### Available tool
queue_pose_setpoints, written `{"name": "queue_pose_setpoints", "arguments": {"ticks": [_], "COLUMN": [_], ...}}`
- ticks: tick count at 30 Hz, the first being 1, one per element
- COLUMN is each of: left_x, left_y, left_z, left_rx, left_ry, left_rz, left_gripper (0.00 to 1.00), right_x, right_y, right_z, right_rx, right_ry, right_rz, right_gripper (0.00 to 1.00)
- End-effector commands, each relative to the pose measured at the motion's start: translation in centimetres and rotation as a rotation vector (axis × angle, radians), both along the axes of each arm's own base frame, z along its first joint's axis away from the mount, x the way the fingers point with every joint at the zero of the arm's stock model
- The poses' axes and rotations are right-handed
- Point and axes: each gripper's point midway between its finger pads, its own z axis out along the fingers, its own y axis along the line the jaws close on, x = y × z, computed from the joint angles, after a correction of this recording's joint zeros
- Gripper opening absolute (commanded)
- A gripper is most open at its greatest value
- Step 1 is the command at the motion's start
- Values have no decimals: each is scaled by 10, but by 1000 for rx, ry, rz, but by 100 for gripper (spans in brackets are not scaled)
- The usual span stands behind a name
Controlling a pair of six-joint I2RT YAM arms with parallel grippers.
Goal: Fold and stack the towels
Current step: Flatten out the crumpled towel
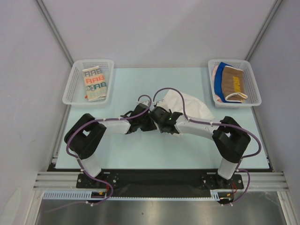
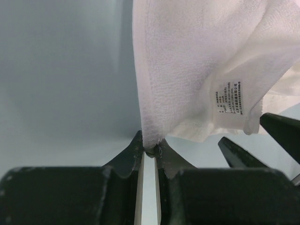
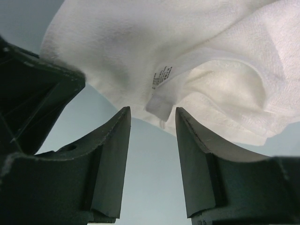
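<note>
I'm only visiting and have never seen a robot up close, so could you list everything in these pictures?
white towel: one, plain white, rumpled at mid-table
lettered towel: one, cream with orange, teal and grey letters, folded in the left basket
brown towel: one, brown with yellow print, on top in the right basket
blue towel: one, blue, under the brown one
pink towel: one, pink, same basket's left side
left basket: one, white mesh, far left
right basket: one, white mesh, far right
table: one, pale blue
cables: purple, along both arms
left arm, right arm: black and white, meeting mid-table
left claw: black, shut on the white towel's corner
right claw: black, open, beside the towel
</note>
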Motion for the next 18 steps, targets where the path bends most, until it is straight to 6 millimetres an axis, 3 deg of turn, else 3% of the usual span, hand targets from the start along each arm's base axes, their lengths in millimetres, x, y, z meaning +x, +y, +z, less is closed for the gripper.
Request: {"name": "queue_pose_setpoints", "arguments": {"ticks": [1,12,16,18], "left_x": [3,3,3,3], "left_y": [1,2,3,3], "left_z": [4,7,9,10], "left_rx": [-1,-9,-10,-13], "left_ry": [-15,-20,-24,-25], "left_rz": [-19,-19,-16,-16], "left_gripper": [0,0,0,0], "right_x": [6,17,18,17], "right_y": [3,-5,-5,-6], "right_z": [14,11,14,18], "right_rx": [-49,-158,-157,-148], "right_ry": [-60,-91,-102,-110], "right_rz": [-6,-49,-59,-62], "right_gripper": [49,47,26,20]}}
